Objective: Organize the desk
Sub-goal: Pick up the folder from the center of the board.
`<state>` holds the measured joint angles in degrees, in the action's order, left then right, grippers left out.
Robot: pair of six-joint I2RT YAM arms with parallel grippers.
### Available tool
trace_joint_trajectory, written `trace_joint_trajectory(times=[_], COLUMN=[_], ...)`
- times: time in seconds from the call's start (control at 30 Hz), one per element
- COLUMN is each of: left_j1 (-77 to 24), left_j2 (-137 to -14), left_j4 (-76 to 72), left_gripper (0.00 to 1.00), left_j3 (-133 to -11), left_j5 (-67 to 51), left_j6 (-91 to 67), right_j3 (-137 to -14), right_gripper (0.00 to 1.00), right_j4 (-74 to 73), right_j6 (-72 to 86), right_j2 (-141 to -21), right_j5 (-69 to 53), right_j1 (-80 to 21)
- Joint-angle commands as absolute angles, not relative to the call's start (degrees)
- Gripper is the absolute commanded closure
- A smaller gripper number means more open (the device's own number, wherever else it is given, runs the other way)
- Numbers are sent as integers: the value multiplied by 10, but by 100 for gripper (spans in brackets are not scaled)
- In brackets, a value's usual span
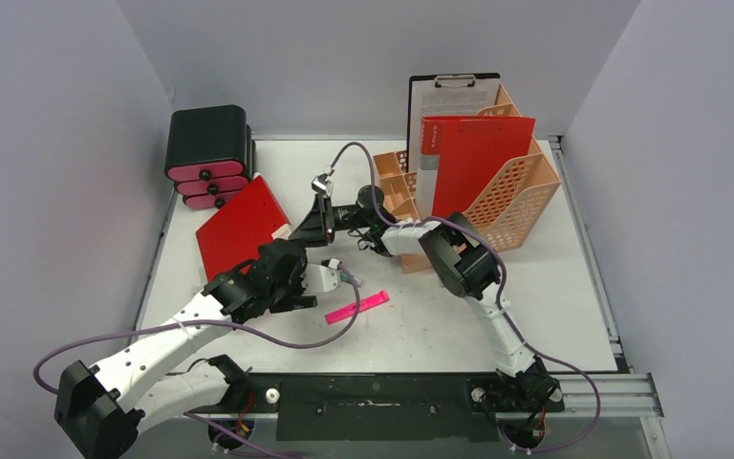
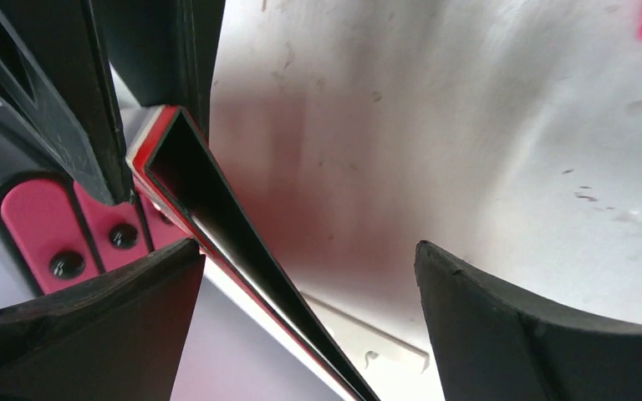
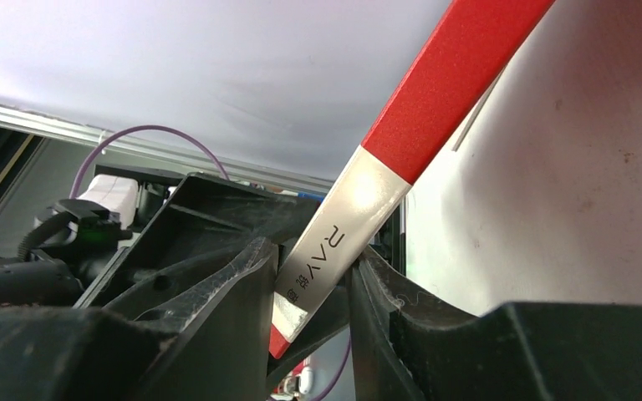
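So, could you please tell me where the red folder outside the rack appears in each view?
Top external: flat red folder, left of centre.
Left wrist: folder edge-on, upper left to bottom centre.
Right wrist: folder centre, pinched in right jaws.
Shared landmark: black box with pink drawers, absent from right wrist.

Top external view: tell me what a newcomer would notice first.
A red folder tilts up off the white desk left of centre, one edge pinched in the right gripper while the open left gripper straddles another edge. At the back right, an orange file rack holds a clipboard and a second red folder. A pink strip lies mid-desk.
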<state>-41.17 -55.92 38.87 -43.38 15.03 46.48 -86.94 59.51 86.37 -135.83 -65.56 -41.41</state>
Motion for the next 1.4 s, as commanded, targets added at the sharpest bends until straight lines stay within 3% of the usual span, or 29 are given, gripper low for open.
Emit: trace_joint_trajectory(times=[0.0, 0.1, 0.33, 0.47, 0.57, 0.8, 0.9, 1.07, 1.37], left_j1=[-414, -414, -414, -414, -414, -401, -394, -387, -374], left_j2=[-550, -551, -552, -548, -539, -525, -524, -535, -551], left_j4=[294, 268, 266, 311, 359, 439, 451, 438, 397], left_gripper=[1, 17, 76, 99, 100, 100, 100, 100, 100], left_j3=[-407, -399, -403, -428, -459, -544, -578, -618, -656], left_j5=[263, 299, 306, 272, 218, 137, 124, 131, 169], left_j6=[491, 504, 512, 505, 490, 475, 476, 466, 449], right_j3=[-874, -867, -860, -862, -870, -873, -873, -876, -887], right_gripper=[76, 77, 77, 72, 64, 24, 14, 6, 4], right_j4=[672, 671, 648, 631, 622, 629, 652, 687, 823], right_j6=[859, 859, 842, 827, 815, 769, 768, 780, 886], right_j2=[-1283, -1275, -1252, -1244, -1240, -1209, -1198, -1192, -1203], right_j5=[-623, -621, -626, -631, -646, -704, -729, -763, -779], right_j1=[-417, -416, -417, -416, -416, -412, -404, -379, -311])
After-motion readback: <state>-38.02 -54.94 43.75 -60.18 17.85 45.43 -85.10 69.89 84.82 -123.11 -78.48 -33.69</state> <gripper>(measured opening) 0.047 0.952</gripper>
